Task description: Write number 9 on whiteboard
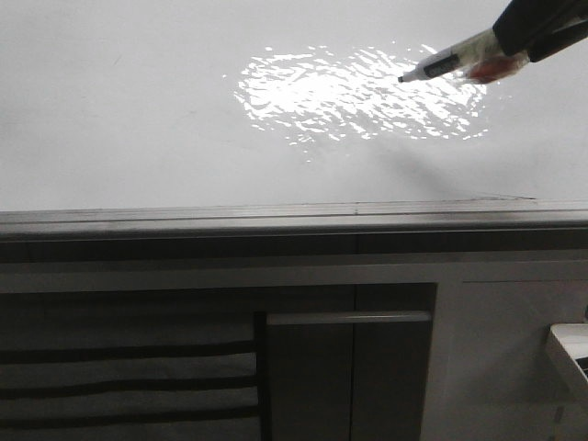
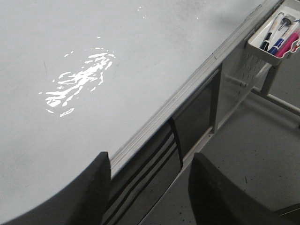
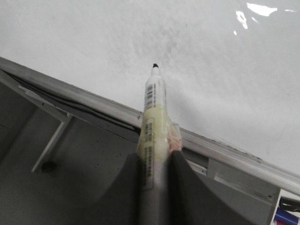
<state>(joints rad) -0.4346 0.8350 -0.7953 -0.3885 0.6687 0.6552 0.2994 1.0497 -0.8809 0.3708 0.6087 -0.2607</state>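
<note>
The whiteboard is a large glossy pale grey-white board with a bright rippled glare patch and a thin metal edge strip. No number 9 shows on it. My right gripper comes in from the upper right and is shut on a marker wrapped in tape; the black tip points left, over the glare patch. In the right wrist view the marker sticks out between the fingers, its tip close to the board. My left gripper is open and empty by the board's edge.
Below the board's edge is a grey cabinet with a bar handle and dark slats. A white tray with several markers hangs at the board's end; it also shows in the front view.
</note>
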